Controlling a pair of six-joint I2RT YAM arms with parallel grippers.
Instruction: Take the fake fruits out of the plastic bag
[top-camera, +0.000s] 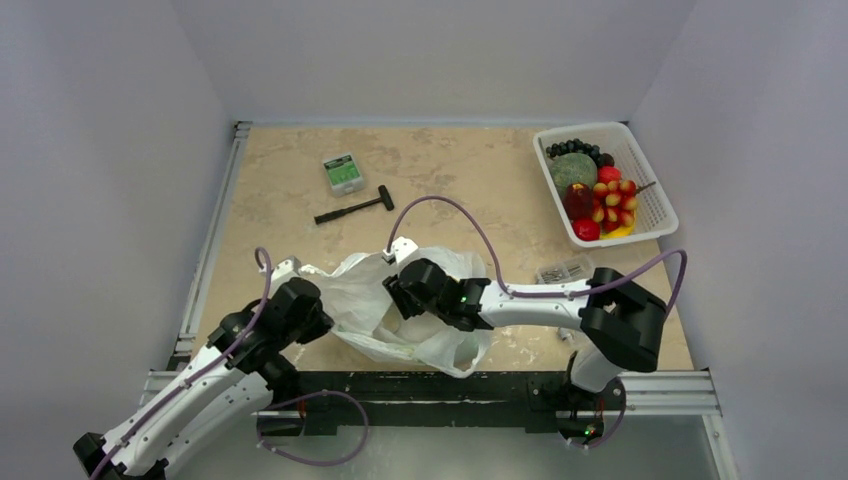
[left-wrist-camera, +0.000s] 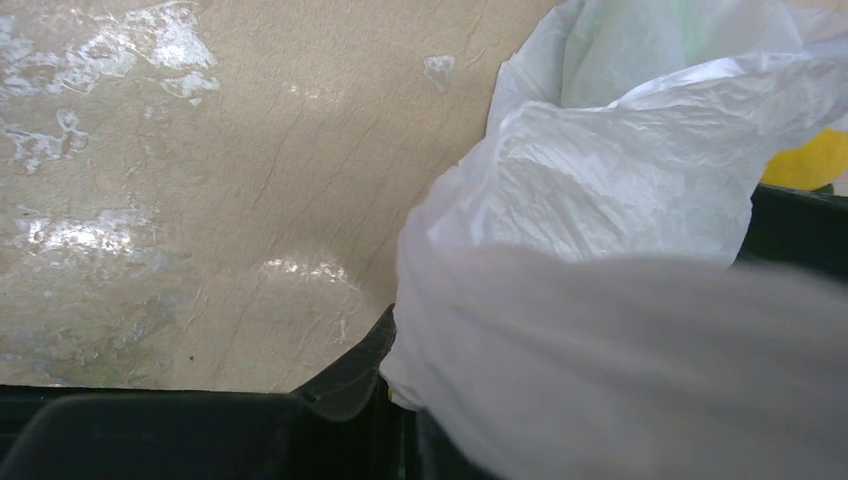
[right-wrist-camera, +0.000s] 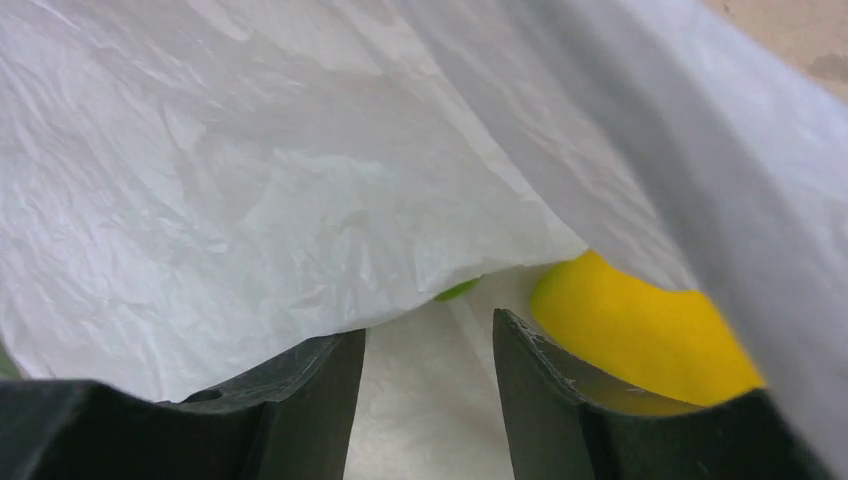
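Plastic bag is lying crumpled at the near-centre edge of the surface. Left jaws are pinching shut on the bag's left edge, w/ thin film bunching out around them in the left wrist view; they're acting as the anchor. Right jaws are reaching inside the bag from the right, parted, w/ nothing between them but the bag's floor. A yellow fruit is lying just beside one finger, outside the gap; touching it or not, can't tell. A green sliver is peeking from under a fold of film beyond the gap; fruit or print, can't tell.

Step in hand, as I'm reading it: getting the right jaws round that yellow fruit.

- Sideways shift first, so the fruit is sitting in the middle of the gap, not against the outside of a finger.
- The fruit is looking broader than the present gap, so the jaws are prob. needing to spread more before advancing.
- A fold of film is hanging low over the fingers; the left side pulling its edge up & leftward should be helping to hold the mouth taut and the fold clear.
- Closing across the fruit's middle; it's looking smooth & rounded, so prob. slippery, and an off-centre pinch is likely squirting it deeper in.
- Main risk: trapping film along w/ the fruit, which would be dragging the whole bag on the lift; a slow lift is exposing that early.

The basket at far right is holding other fruit; likely drop spot.
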